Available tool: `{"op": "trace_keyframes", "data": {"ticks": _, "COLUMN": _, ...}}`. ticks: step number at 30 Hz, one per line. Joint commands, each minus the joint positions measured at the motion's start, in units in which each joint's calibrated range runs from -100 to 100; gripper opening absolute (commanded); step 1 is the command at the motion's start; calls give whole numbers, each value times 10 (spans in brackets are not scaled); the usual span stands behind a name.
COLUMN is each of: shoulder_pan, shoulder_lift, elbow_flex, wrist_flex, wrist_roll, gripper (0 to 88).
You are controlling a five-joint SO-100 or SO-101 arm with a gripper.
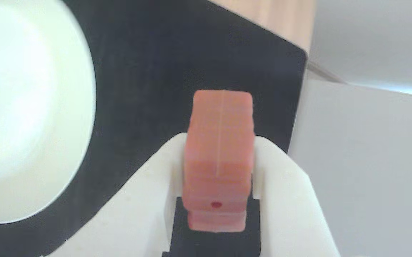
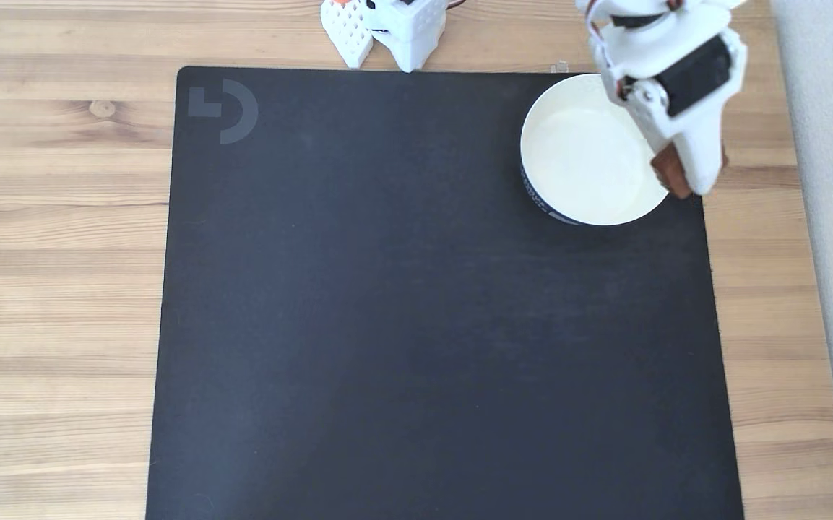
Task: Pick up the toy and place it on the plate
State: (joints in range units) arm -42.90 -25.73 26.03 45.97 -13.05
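We find the gripper (image 1: pixel 220 150) closed on the toy (image 1: pixel 219 157); in the fixed view it hangs over the plate (image 2: pixel 582 162) rim at three o'clock. The plate sits on the black mat (image 2: pixel 387 325).

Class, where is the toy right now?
In the fixed view the toy is clamped in the gripper at the plate's right rim, upper right.

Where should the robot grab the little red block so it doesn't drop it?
By its two wide flat faces, coming in over the thin edge, the way the gripper holds the toy now. A white finger presses each broad side, and the narrow edge with the tiny hole faces the wrist camera.
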Motion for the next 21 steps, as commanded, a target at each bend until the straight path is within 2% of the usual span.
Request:
{"op": "trace_keyframes", "data": {"ticks": 1, "shoulder_pan": -55, "shoulder_lift": -77, "elbow_flex": 124, "wrist_flex": -57, "wrist_roll": -2, "gripper": 23}}
{"op": "trace_keyframes", "data": {"ticks": 4, "shoulder_pan": -79, "shoulder_lift": -100, "elbow_flex": 180, "wrist_flex": -65, "wrist_roll": -8, "gripper": 24}}
{"op": "trace_keyframes", "data": {"ticks": 8, "shoulder_pan": -88, "shoulder_lift": -122, "elbow_flex": 250, "wrist_flex": -65, "wrist_roll": -41, "gripper": 24}}
{"op": "trace_keyframes", "data": {"ticks": 21, "shoulder_pan": -83, "shoulder_lift": -217, "elbow_flex": 399, "wrist_flex": -62, "wrist_roll": -41, "gripper": 27}}
